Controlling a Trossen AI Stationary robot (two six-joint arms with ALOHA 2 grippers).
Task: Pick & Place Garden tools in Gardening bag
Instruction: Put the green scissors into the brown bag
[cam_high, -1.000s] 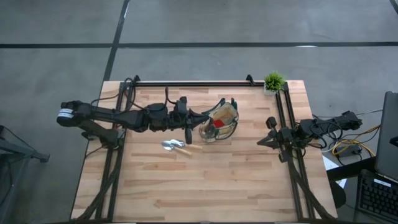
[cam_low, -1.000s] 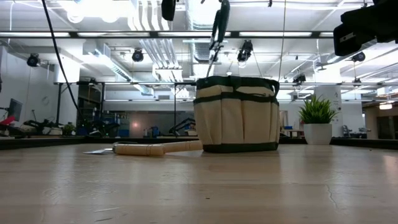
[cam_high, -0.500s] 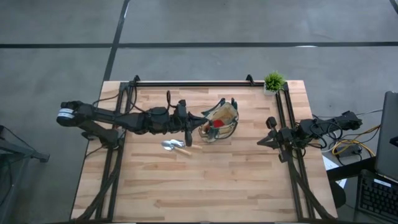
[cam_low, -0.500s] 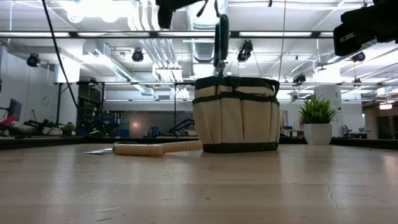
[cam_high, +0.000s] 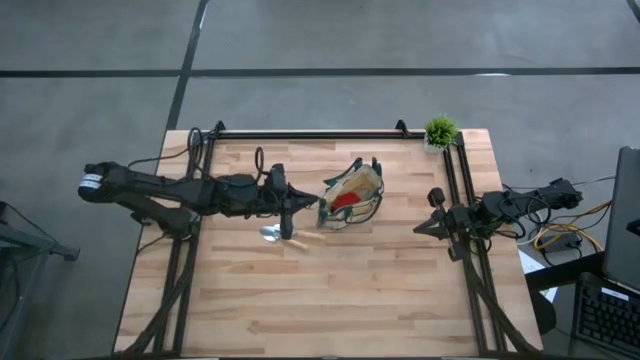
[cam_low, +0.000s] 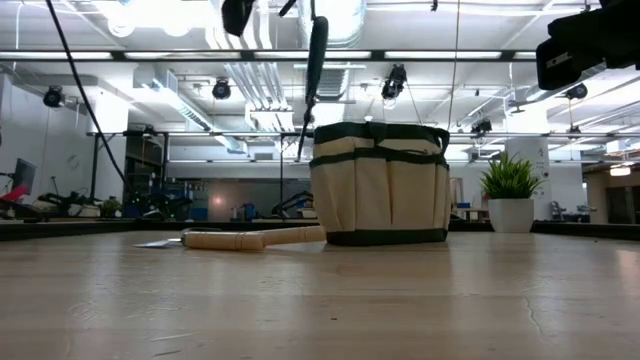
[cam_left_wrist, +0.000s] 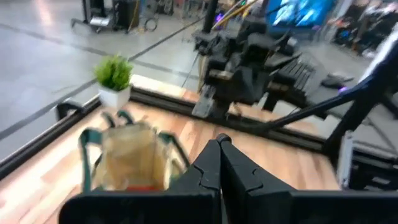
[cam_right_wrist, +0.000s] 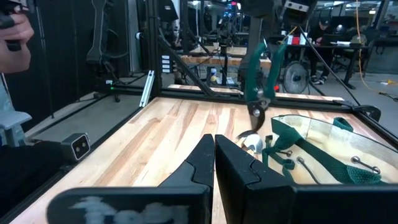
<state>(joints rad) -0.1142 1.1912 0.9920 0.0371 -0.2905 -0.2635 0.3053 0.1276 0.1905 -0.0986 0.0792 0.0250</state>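
High view first: the left pincer hangs over the pale butcher-block table, just at nine o'clock of the gardening bag, and it's clamped on the pruning shears, which dangle blade-down. From the low view those shears show as a slim dark handle tapering to a thin metal tip, hanging just outside the bag's rim and apart from it. That bag is a squat oblong tote of tan canvas, dark green binding around the top and base, stitched pockets on its wall. Inside, seen from above, sits a red rounded item. The trowel lies flat on the table at seven o'clock of the bag, silver blade one end, a smooth wooden handle the other, directly below the shears. At the table's one o'clock corner stands a spiky green potted plant in a white pot. The right pincer waits at three o'clock of the bag, well apart, fingers pressed together on nothing.
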